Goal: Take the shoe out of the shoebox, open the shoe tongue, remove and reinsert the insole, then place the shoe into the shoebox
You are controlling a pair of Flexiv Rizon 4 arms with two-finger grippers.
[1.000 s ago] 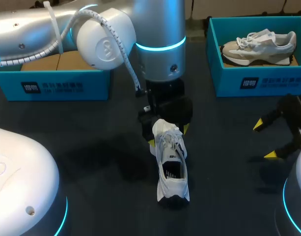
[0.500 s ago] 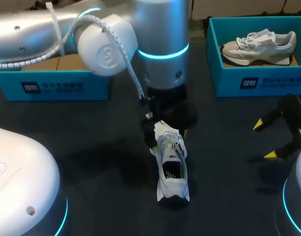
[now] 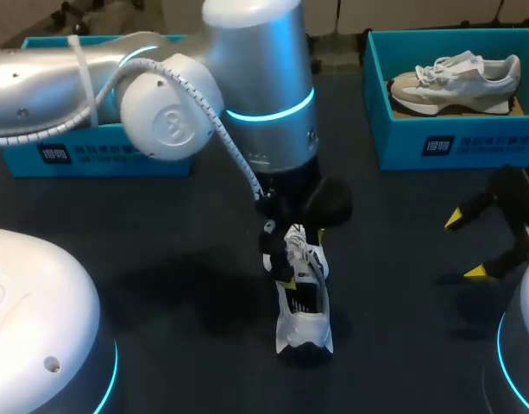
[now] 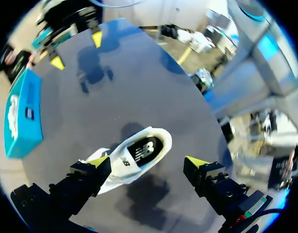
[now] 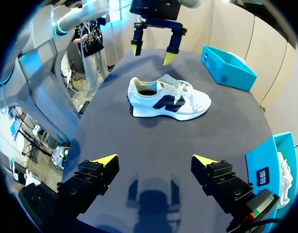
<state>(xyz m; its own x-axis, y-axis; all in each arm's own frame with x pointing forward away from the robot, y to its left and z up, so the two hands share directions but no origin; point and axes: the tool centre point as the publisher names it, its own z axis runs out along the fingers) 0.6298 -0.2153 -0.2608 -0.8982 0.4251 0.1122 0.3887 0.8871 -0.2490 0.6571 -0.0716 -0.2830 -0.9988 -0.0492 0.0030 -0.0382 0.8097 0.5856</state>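
- White shoe [image 3: 303, 302] stands upright on its sole in the middle of the dark table [image 3: 160, 259]. It is out of any box, with its heel toward the robot and its toe pointing away.
- In the left wrist view the mouth of the shoe [image 4: 139, 155] shows the insole in place, so I judge the tongue-opening step is the one in hand.
- Right gripper [image 5: 154, 160] hovers over bare table at the right, spread wide and holding nothing, well apart from the shoe [image 5: 168, 99].
- With nothing pinning the shoe, a pull on the tongue could lift or drag the whole shoe instead of opening it.
- Left gripper [image 3: 303, 257] comes in from the left and hangs just above the laces, its fingers parted and empty.
- From its own wrist view the left gripper [image 4: 148, 161] sits off-centre: one finger is over the lace end and the other over bare table.
- Coming straight down from there, that finger may land on the laces or upper rather than the tongue. It could snag a lace, tip the shoe onto its side, or skid it across the table.
- Farthest back, a teal shoebox [image 3: 454, 147] at the right holds a second, beige-and-white shoe [image 3: 458, 78].
- Another teal shoebox [image 3: 100, 155] at the left is partly hidden behind the left arm; I cannot tell what is inside it.
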